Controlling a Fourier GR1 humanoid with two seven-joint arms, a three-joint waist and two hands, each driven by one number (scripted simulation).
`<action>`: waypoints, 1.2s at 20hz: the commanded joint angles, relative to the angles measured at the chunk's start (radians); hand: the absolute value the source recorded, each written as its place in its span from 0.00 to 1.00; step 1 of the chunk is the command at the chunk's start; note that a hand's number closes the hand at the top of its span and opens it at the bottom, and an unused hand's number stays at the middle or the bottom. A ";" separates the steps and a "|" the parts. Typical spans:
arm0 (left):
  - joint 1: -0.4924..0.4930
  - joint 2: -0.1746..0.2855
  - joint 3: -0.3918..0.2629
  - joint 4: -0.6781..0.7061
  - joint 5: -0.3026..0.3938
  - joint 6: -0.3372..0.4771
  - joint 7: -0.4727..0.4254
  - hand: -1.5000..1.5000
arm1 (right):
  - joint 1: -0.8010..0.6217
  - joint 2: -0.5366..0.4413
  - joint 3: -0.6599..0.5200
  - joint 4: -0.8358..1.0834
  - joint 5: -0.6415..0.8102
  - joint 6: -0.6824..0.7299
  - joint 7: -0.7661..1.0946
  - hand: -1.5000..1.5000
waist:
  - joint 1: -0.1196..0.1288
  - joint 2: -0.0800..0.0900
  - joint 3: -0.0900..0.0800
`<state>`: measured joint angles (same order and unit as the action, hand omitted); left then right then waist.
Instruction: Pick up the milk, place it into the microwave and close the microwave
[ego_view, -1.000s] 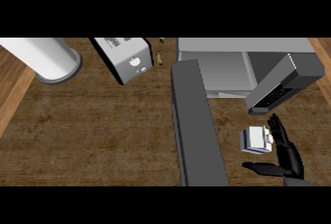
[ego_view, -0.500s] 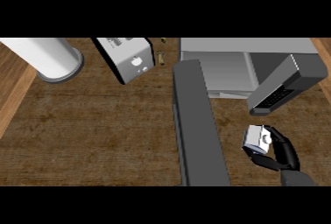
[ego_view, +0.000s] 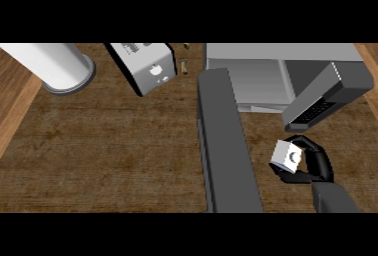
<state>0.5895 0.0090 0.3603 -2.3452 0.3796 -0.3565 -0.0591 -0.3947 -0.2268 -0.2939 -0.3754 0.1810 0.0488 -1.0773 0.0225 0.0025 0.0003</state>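
Observation:
The milk (ego_view: 286, 154) is a small white and grey carton, seen from above at the right of the counter. My right hand (ego_view: 314, 165) is shut on it, fingers curled round its far side and thumb below it. The microwave (ego_view: 255, 80) stands at the top right with its cavity open. Its door (ego_view: 227, 145) swings out toward me as a long grey slab, just left of the carton. The microwave's dark control panel (ego_view: 325, 97) lies just above the hand. My left hand is out of view.
A white cylinder (ego_view: 52, 67) stands at the top left. Beside it is a grey toaster-like appliance (ego_view: 144, 70), with small brass items (ego_view: 184, 65) to its right. The wooden counter (ego_view: 103, 160) stretches left of the door, with its edge at the far left.
My right hand closed round the milk carton and drew it slightly up and left, with the carton now tilted in the grasp. The microwave door has not moved.

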 joint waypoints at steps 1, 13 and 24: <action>-0.017 0.011 0.030 -0.004 0.051 -0.019 0.004 0.00 | -0.104 -0.013 -0.026 0.059 -0.013 -0.010 -0.050 1.00 | 0.007 0.004 0.002; -0.029 -0.008 0.025 0.013 0.023 -0.010 0.003 0.00 | -0.072 0.077 0.075 -0.081 -0.008 0.158 -0.035 1.00 | -0.021 -0.007 -0.001; -0.041 0.008 0.068 0.000 0.058 0.004 0.056 0.00 | -0.075 0.144 0.133 -0.440 -0.040 0.020 0.316 1.00 | -0.021 -0.005 -0.001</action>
<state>0.5932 0.0121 0.4119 -2.3355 0.4227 -0.3665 -0.0444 -0.4562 -0.0966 -0.1706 -0.7166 0.1575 0.0843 -0.8590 0.0033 -0.0041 -0.0005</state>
